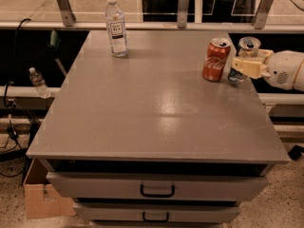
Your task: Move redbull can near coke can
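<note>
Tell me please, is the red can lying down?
No, the red can stands upright, with the end effector letting go of the silver can beside it.

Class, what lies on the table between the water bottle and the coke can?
Only bare tabletop, as the camera view shows. The gripper is letting go of the redbull can beside the coke can.

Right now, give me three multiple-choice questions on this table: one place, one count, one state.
1. Where is the water bottle? A) far left of the table B) front right C) in a drawer
2. How many cans are in view? A) one B) two C) four
3. The gripper at the table's right edge is: A) letting go of the redbull can B) open above the bottle C) lying empty
Answers: 1A, it stands at the far-left corner. 2B, coke can and redbull can only. 3A, the jaws are letting go of the redbull can.
</note>
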Tool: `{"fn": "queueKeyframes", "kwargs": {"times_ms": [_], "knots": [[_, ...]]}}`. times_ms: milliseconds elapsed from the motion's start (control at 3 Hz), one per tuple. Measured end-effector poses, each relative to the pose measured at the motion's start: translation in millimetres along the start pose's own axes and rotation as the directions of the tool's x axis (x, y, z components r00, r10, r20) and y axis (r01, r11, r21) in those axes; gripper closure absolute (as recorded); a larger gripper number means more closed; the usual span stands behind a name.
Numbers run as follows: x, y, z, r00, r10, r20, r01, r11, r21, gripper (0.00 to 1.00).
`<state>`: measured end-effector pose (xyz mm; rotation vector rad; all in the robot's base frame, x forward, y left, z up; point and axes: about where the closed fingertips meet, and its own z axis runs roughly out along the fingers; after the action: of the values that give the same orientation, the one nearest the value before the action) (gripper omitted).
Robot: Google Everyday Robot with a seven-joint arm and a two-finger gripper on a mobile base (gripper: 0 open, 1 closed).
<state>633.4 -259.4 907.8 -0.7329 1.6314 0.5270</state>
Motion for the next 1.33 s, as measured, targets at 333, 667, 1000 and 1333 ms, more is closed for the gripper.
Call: {"fn": "queueKeyframes", "kwargs": {"times_ms": [333, 667, 1000, 1333], "knots": [[12, 0, 5, 1.000, 0.029, -0.006, -0.029, 0.9996, -0.003, 0.59], [21, 1, 10, 0.999, 0.052, -0.007, -0.052, 0.9986, -0.011, 0.36], [26, 2, 17, 0.997, 0.076, -0.012, -0.077, 0.9967, -0.026, 0.05], [24, 1, 20, 0.997, 0.077, -0.012, -0.078, 0.9964, -0.034, 0.00]]}}
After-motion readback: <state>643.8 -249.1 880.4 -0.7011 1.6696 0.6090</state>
